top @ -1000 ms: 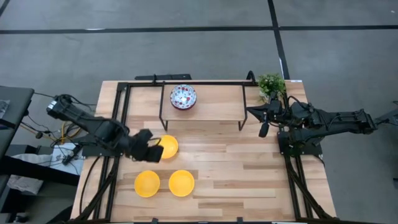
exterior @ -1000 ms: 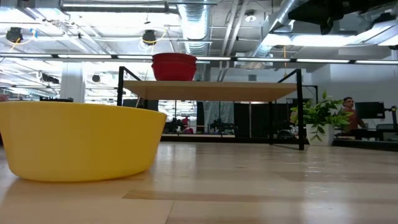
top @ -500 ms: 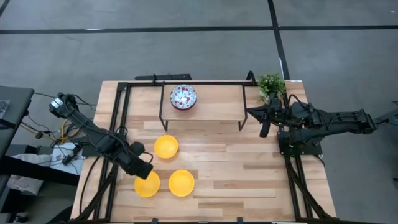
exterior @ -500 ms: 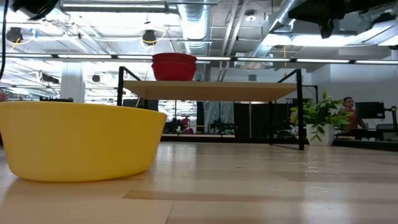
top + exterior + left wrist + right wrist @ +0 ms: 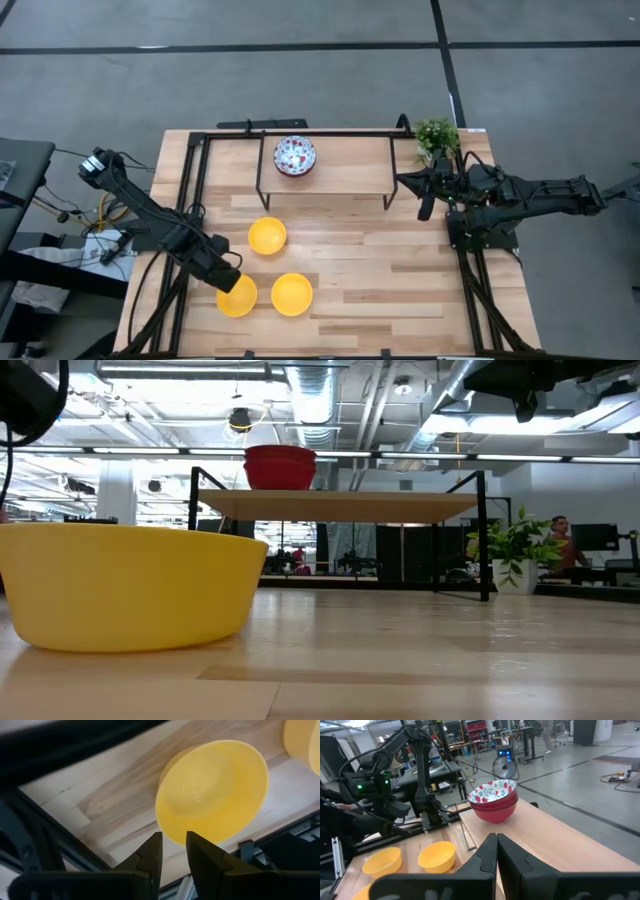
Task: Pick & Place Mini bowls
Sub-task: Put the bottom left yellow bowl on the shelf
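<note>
I have swung my left gripper off the middle yellow bowl to the near-left bowl; its fingers are slightly parted, holding nothing, so this is the next pick. My right gripper waits shut by the shelf.

Even, bright overhead light falls on the wooden surface, throwing only soft, short shadows. In the low view ceiling lamps glare white (the room behind stays fairly sharp), while the nearest yellow bowl looms large and slightly soft.
</note>
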Tool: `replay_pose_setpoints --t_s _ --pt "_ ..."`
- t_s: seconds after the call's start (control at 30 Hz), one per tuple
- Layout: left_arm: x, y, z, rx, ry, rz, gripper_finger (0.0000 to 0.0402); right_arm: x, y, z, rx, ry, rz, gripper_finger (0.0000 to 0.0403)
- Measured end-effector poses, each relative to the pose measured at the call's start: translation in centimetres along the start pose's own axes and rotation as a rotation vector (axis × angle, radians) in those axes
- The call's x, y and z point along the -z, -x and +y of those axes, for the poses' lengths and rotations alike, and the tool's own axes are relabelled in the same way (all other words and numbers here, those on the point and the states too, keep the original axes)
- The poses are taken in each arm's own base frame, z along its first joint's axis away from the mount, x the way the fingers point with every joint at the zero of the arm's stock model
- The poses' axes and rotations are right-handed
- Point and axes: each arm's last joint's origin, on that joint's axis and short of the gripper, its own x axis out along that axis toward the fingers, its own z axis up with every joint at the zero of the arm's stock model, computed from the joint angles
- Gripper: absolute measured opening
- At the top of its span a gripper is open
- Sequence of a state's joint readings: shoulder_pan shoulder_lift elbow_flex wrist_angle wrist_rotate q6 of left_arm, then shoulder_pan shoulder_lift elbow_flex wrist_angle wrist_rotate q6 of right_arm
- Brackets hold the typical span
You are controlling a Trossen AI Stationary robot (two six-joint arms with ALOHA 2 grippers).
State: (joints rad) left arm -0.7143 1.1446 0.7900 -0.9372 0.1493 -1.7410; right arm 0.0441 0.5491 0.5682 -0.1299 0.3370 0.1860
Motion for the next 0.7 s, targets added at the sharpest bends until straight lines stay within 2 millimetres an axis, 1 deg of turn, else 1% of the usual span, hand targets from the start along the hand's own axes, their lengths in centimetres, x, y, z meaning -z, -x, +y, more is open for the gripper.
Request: replay_pose_setpoints --t_s 0.2,0.5,0.7 --pt "-0.2 -1.3 0.3 0.020 0.042 0.002 0.0092 0.0 0.0 0.0 0.000 0.000 0.000 0.0006" --pt "0.0 -2.9 1.3 0.001 0.066 0.009 0.0140 0.0 0.0 0.0 0.000 0.001 0.000 0.0045" --pt "-0.2 -4.0 1.4 0.059 0.073 0.022 0.0143 0.0 0.0 0.0 0.001 0.001 0.001 0.0055"
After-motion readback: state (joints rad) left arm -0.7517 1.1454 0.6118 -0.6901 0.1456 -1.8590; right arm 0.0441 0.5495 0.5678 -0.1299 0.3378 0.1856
